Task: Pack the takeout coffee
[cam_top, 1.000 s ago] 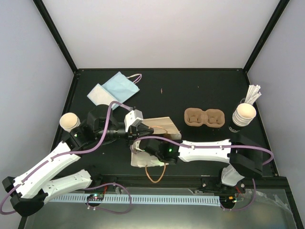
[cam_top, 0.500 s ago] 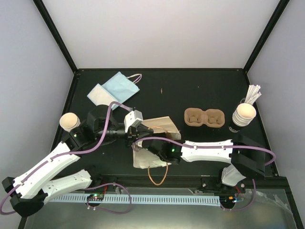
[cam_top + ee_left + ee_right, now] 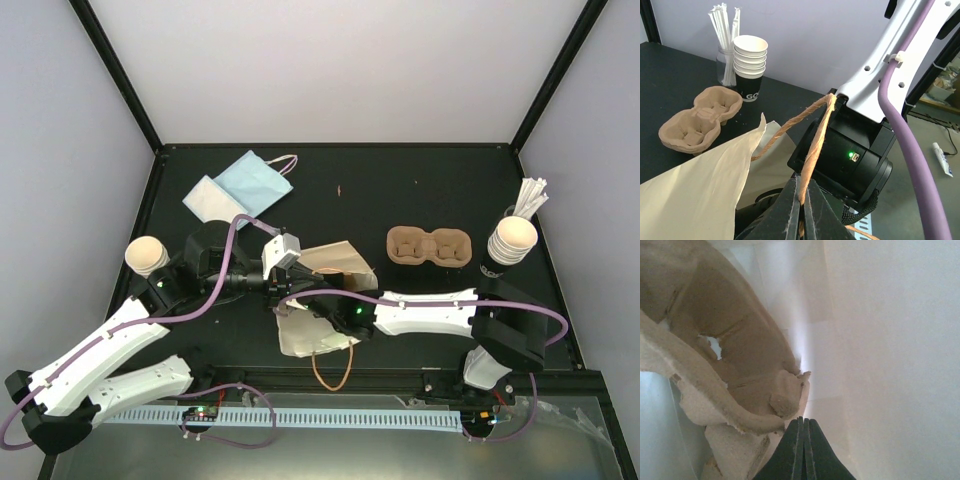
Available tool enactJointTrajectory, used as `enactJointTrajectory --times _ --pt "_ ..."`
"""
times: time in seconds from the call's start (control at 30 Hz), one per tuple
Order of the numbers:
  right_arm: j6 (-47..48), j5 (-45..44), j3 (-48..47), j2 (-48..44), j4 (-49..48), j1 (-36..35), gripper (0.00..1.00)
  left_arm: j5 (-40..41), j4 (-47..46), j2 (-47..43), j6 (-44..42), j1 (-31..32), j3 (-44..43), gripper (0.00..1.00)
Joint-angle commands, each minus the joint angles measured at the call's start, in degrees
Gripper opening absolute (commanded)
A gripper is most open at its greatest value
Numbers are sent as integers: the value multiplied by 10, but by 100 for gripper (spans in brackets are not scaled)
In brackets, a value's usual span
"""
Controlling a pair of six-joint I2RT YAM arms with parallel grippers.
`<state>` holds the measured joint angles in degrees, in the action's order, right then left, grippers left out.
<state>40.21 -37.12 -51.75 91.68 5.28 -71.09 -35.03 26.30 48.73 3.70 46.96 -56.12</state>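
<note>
The left gripper (image 3: pixel 801 192) pinches the twine handle (image 3: pixel 816 145) of the paper bag (image 3: pixel 705 185). The right gripper (image 3: pixel 801 422), fingers pressed together, sits inside the bag. The coffee cup (image 3: pixel 146 255) stands well left of the bag. The handle should be held high and taut so the mouth gapes.

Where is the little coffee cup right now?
In the top view, the little coffee cup stands at the left edge of the table, beside the left arm and nearer than the blue face mask.

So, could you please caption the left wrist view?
Left tool pinches the handle of the bag; carrier and cup stack behind.
</note>
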Motion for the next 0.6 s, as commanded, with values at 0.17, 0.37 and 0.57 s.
enactJointTrajectory --times 0.17,0.37,0.57 --pt "-52 101 -16 -2 102 9 1 -18 -4 -6 -2 4 -5 2" --pt "-70 134 -13 -6 144 8 1 -14 -1 -7 -3 4 -8 2" --pt "-76 154 -17 7 142 8 1 -18 -2 -6 -1 4 -11 2"
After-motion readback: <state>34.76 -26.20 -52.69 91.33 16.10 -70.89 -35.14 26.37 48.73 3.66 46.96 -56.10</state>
